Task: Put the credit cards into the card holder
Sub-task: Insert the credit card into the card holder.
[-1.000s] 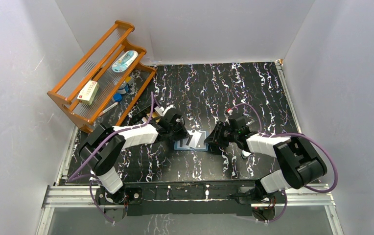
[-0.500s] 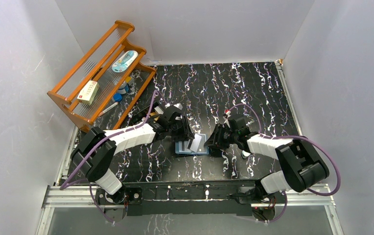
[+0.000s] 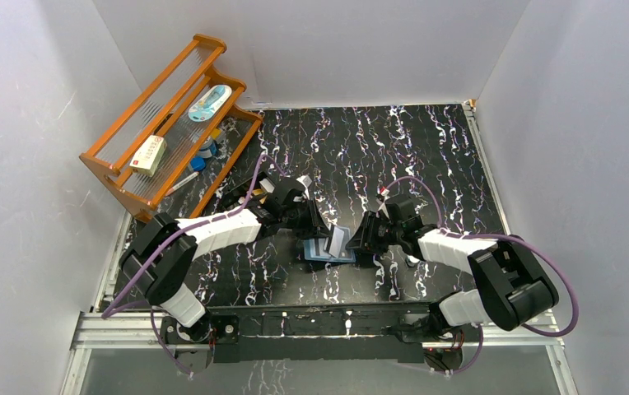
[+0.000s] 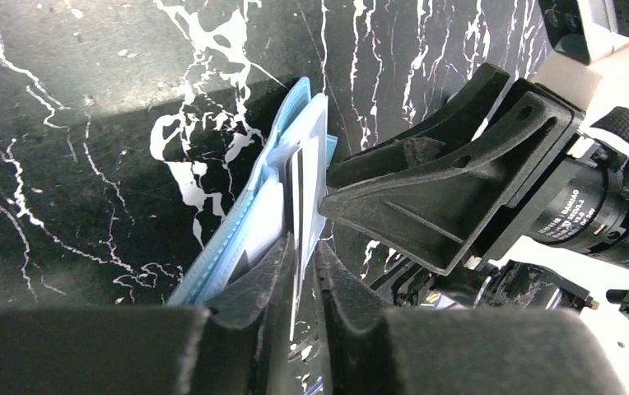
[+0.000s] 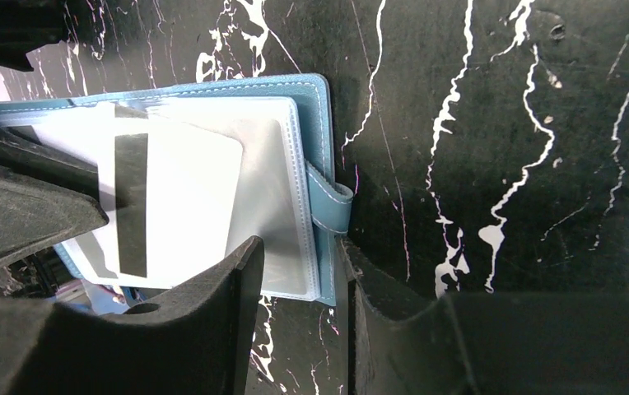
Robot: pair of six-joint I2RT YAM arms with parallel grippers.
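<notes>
The teal card holder (image 3: 318, 255) lies open on the black marbled table between my two grippers. It also shows in the right wrist view (image 5: 303, 90), with its clear pockets and snap tab. My left gripper (image 3: 318, 229) is shut on a white credit card (image 4: 305, 197) with a black stripe (image 5: 179, 197). It holds the card edge-on against the holder's pockets (image 4: 253, 214). My right gripper (image 5: 299, 245) stands at the holder's right edge, jaws narrowly parted, with the holder's corner between them. One of its fingers (image 4: 426, 189) touches the pocket page.
A wooden rack (image 3: 167, 123) stands at the back left with a white-and-red box (image 3: 148, 154) and small items on it. Dark objects lie behind my left arm, partly hidden. White walls enclose the table on three sides.
My left gripper has pushed right and nearer with the card. The card holder has slid a little toward the near right, and the card now stands tilted over it. The right gripper has barely shifted.
</notes>
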